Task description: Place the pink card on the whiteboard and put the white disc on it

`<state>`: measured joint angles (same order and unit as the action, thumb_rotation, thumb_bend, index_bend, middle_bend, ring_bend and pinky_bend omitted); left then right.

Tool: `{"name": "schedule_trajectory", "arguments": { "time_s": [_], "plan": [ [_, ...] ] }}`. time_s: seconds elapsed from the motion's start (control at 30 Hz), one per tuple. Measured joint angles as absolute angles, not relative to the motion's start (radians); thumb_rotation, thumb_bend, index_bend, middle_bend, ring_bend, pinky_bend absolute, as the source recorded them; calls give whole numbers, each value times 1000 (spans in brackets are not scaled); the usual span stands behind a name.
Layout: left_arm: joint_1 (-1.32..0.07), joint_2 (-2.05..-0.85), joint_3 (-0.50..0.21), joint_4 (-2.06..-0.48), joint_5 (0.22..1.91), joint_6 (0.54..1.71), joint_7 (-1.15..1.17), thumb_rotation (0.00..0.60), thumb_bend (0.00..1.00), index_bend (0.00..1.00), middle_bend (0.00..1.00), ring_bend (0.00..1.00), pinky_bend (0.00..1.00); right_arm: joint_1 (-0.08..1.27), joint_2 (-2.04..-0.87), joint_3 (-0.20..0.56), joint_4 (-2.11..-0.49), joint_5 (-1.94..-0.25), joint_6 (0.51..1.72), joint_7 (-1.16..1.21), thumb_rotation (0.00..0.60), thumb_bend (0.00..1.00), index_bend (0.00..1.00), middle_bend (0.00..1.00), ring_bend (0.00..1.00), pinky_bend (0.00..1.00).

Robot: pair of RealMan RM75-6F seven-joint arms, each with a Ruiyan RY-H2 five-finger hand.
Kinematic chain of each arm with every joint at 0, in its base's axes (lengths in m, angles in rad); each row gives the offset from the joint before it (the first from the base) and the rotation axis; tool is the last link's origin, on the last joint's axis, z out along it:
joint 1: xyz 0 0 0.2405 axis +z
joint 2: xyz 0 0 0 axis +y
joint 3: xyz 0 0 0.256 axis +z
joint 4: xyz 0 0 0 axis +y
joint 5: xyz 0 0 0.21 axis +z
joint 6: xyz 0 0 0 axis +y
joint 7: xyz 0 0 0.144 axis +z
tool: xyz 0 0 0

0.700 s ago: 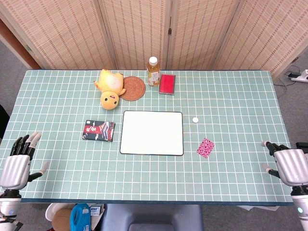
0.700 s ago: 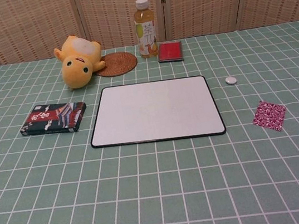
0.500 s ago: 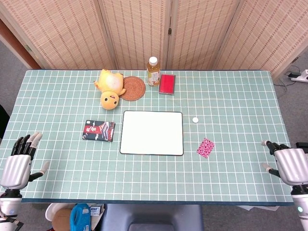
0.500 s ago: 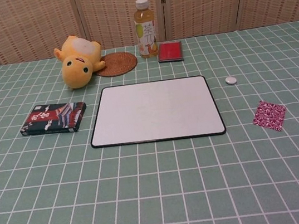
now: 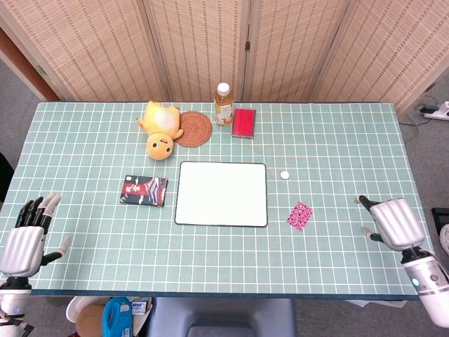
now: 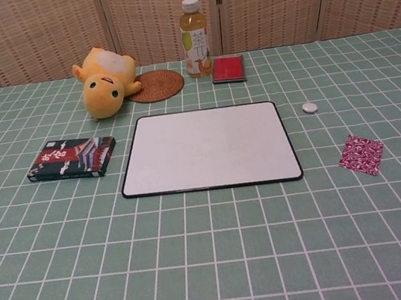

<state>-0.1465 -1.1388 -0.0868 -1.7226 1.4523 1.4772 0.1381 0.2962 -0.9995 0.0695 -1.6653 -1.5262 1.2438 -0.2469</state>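
Reaching: I am steering the right hand (image 5: pixel 389 222), fingers spread, empty.
Risk: flat pink card (image 5: pixel 299 215) sliding, eluding pinch.

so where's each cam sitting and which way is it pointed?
Head view: high above the near table edge, looking steeply down on the whole table; shows the left hand and right hand at the near corners.
Chest view: low at the near edge, looking across the tabletop toward the screen; no arm or hand shows.
Shared: whiteboard, pink card, disc, bottle, plush.
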Motion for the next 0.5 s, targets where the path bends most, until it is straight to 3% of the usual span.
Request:
{"name": "schedule_trajectory", "arguments": {
  "time_s": [0.2,0.5],
  "plan": [
    [-137,-1134,-83,-1726,1448,1486,141,600,319,0,0,0,0,416,-1022,80,-1643,-1531,1065,-267,600,136,335,884,997,1000],
    [-127,-1132,-78,-1731,1435,1487,152,600,319,0,0,0,0,596,-1167,70,-1487,-1522,804,-274,600,138,335,953,1000,1000]
  ]
}}
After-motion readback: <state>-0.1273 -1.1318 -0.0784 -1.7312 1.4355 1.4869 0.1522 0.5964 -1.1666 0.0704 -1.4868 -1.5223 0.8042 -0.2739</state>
